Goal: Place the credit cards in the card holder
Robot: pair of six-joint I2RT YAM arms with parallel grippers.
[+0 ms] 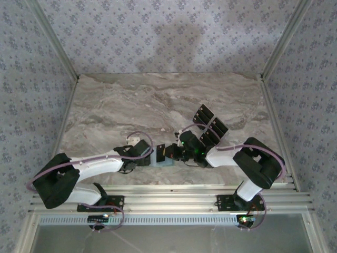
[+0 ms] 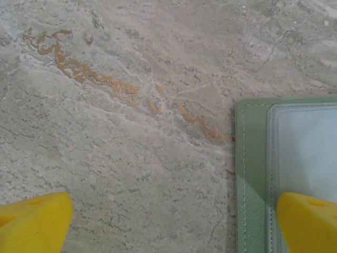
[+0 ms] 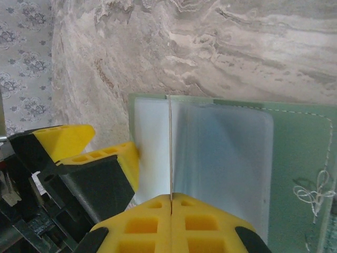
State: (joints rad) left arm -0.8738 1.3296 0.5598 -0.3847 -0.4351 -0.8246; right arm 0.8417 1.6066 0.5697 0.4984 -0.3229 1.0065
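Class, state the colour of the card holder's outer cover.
The card holder is pale sage green with pale stitching, clearest in the left wrist view.

No legible txt, labels or nos. – nothing to read.

overhead, wrist views share card holder (image 2: 248,158)

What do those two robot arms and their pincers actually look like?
Both the left arm and right arm have white tubular links between chunky black joints, with lilac cables looping alongside. The fingers are bright yellow plastic, moulded with square pockets, on black mounts.
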